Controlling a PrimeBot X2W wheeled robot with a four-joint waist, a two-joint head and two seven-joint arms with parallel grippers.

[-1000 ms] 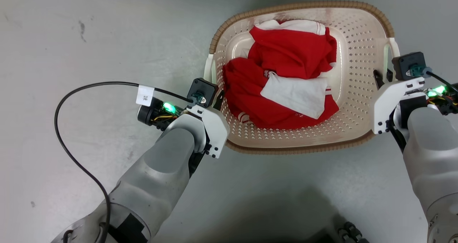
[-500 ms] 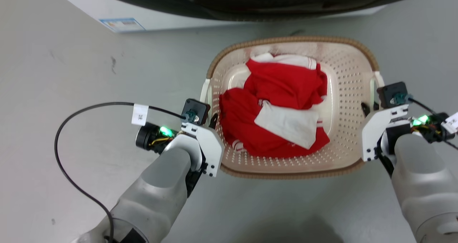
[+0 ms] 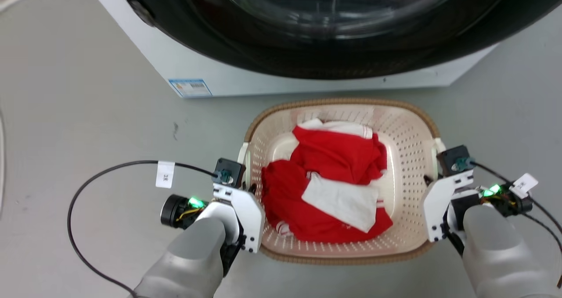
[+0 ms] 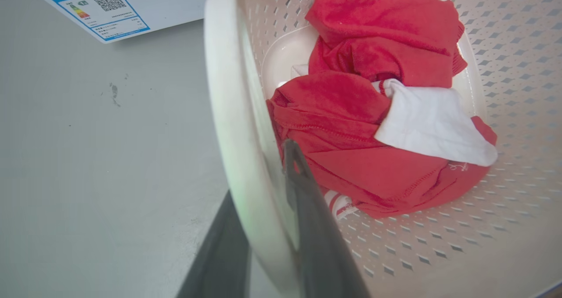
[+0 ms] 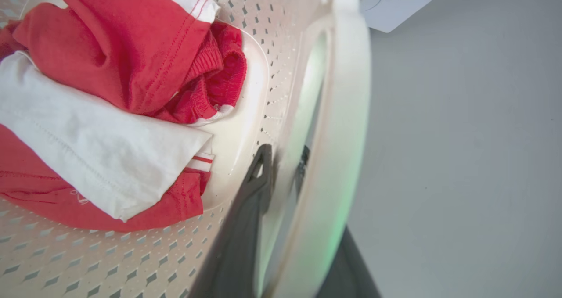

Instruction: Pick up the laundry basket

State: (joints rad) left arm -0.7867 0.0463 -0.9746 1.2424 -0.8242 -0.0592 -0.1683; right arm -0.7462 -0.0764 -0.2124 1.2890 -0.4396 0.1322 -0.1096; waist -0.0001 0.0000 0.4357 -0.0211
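Observation:
The laundry basket [image 3: 408, 166] is cream with perforated walls and a brown rim, and it sits between my two arms in front of the washer. Red and white clothes [image 3: 338, 175] lie in it. My left gripper [image 3: 251, 187] is shut on the basket's left loop handle [image 4: 232, 113], with one finger [image 4: 303, 188] inside the wall and one outside. My right gripper [image 3: 428, 181] is shut on the right loop handle [image 5: 338, 113], the band of the loop passing between its fingers [image 5: 259, 170]. Whether the basket's bottom touches the floor I cannot tell.
A white washer [image 3: 246, 76] with a large dark round door [image 3: 307, 26] stands just beyond the basket, an energy label [image 3: 189, 87] on its lower left corner. A black cable [image 3: 88, 179] loops from my left wrist over the grey floor [image 3: 88, 113].
The whole head view has shifted: the washer has come into sight and the basket sits lower and smaller, so the camera has moved. Both grippers keep their hold on the handles.

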